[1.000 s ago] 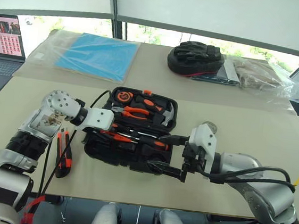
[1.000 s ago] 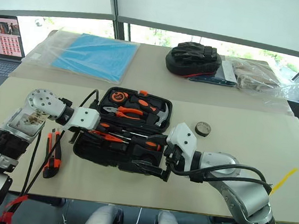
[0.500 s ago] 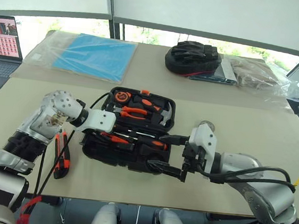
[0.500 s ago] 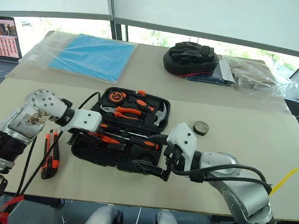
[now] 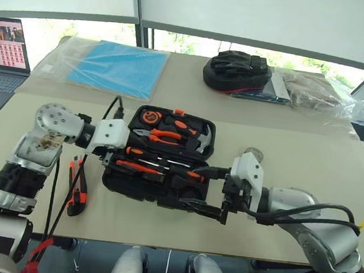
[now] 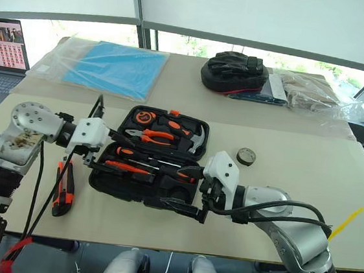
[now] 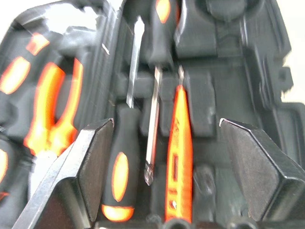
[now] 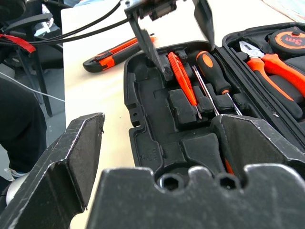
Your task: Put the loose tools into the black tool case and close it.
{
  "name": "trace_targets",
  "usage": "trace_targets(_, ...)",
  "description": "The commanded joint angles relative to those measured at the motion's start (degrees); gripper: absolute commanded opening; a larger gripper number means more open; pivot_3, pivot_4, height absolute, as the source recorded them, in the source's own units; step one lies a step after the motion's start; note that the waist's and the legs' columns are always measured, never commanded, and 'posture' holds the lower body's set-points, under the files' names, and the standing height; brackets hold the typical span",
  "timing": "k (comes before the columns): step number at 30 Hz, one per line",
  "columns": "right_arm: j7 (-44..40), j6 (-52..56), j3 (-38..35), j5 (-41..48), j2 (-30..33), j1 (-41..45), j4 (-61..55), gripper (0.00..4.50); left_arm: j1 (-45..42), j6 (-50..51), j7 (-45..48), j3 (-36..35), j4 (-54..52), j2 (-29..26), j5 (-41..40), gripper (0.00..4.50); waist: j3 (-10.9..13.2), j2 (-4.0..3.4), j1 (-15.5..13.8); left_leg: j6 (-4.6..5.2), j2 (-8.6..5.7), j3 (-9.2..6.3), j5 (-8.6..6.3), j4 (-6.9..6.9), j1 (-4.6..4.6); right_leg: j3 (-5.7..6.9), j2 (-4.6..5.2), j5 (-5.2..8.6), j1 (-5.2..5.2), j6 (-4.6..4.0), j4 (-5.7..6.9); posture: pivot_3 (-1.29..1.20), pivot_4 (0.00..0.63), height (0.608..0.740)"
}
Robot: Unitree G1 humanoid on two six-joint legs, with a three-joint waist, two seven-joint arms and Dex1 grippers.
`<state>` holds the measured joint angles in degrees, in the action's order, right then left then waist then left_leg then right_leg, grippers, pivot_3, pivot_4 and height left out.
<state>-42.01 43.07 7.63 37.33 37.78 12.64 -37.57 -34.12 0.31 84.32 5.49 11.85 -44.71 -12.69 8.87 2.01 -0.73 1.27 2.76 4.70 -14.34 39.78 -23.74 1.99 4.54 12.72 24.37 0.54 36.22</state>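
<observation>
Tool case (image 5: 156, 169) lies open mid-table, utility knife (image 5: 76, 187) beside its left edge

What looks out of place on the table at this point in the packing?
Two tools lie outside the open black tool case: the utility knife on the table to its left, and the tape roll on the table to its right. Nothing looks spilled or damaged.

Background clutter on two beige tables beneath a bright window.

A beige table (image 5: 309, 163) fills the foreground; a second table (image 5: 188, 78) abuts it at twelve o'clock. On that far one, at eleven o'clock, a blue sheet in clear plastic (image 5: 114, 67); at one o'clock, a lumpy black bag with red trim (image 5: 238, 71), then a clear bag of brownish material (image 5: 317, 92). At ten o'clock, an open laptop (image 5: 5, 49) with a lit screen.
</observation>
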Motion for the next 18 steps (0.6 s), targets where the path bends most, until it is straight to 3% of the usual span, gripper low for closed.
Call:
trace_targets(1, 0.0, -0.2, -2.5, 1.7, -0.2, -0.1, -0.6, 4.50, 0.7, 0.5, -2.4, -3.4, 3.7, 2.8, -4.0, 2.76, 0.0, 0.00, 0.0, 0.00, 0.00, 0.00, 0.00, 0.02, 0.00, 0.00, 0.00, 0.00, 0.00, 0.00, 0.01, 0.00, 0.150, 0.740)
trace_targets(8, -0.3, -1.0, -3.1, 1.3, -0.8, -0.6, 0.7, 4.50, 0.9, -4.0, -3.4, -3.1, 11.6, 6.8, -3.0, 0.11, 0.0, 0.00, 0.0, 0.00, -0.01, 0.02, 0.00, 0.06, -0.01, 0.02, -0.02, -0.03, -0.02, -0.01, 0.00, 0.00, 0.150, 0.740)
trace_targets(18, 0.4, -0.8, -2.9, 1.1, -1.6, -0.4, 0.8, 4.50, 2.9, -8.8, -3.0, -0.9, 16.9, 6.8, 0.7, 0.04, 0.0, 0.00, 0.0, 0.00, 0.01, 0.03, 0.00, 0.05, -0.01, 0.02, -0.03, -0.04, -0.02, -0.03, 0.00, 0.00, 0.150, 0.740)
